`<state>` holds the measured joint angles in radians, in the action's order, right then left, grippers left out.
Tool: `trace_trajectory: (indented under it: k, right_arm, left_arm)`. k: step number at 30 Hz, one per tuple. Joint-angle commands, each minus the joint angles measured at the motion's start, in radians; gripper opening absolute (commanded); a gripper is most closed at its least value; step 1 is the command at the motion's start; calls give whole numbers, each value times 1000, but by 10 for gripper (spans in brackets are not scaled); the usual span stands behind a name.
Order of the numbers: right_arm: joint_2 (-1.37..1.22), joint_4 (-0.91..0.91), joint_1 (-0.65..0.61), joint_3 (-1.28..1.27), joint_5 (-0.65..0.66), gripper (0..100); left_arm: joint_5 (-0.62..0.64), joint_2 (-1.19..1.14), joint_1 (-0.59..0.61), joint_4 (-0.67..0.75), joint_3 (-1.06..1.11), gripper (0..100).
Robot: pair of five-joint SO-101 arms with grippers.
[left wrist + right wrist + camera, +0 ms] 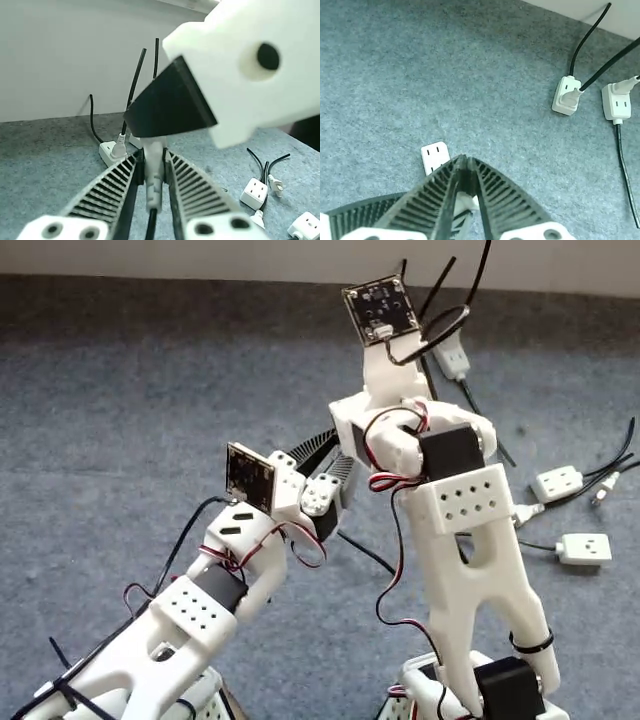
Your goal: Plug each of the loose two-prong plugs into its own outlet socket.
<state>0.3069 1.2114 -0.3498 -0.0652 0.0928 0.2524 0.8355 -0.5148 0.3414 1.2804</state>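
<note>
Plug held, right gripper just ahead.
Left gripper (153, 156) is clamped on the white plug (153, 187), whose long axis runs along the jaws, black cord trailing back. The outlet socket (435, 156) lies on the table, well below the right gripper (464, 161), whose jaws are closed on a white part (465, 200), probably the held plug's front end.

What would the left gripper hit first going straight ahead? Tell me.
Likely the other arm: its white and black body sits just past the left gripper, which holds a plug.

No text, label, number or sign is readable anywhere.
</note>
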Motion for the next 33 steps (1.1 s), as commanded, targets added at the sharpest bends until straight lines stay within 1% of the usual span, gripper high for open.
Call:
trace_trajectory:
  k: [1, 5, 11, 18, 27, 31, 33]
  right_arm:
    - [-4, -5, 36, -4, 14, 8]
    - [-8, -5, 41, -5, 14, 8]
    - [-12, -12, 87, -16, 14, 8]
    - [-4, -151, 90, -153, 14, 8]
    - [-2, -147, 90, -71, 14, 8]
    - [-13, -150, 91, -79, 12, 8]
    - [-8, -157, 99, -125, 11, 8]
  left_arm:
    - [3, 8, 33, 28, -25, 5]
    - [3, 8, 33, 28, -25, 5]
    - [3, 8, 33, 28, -25, 5]
    - [3, 8, 33, 28, -25, 5]
    - [3, 8, 33, 28, -25, 5]
    - [3, 8, 33, 28, -24, 5]
    - [3, 8, 33, 28, -24, 5]
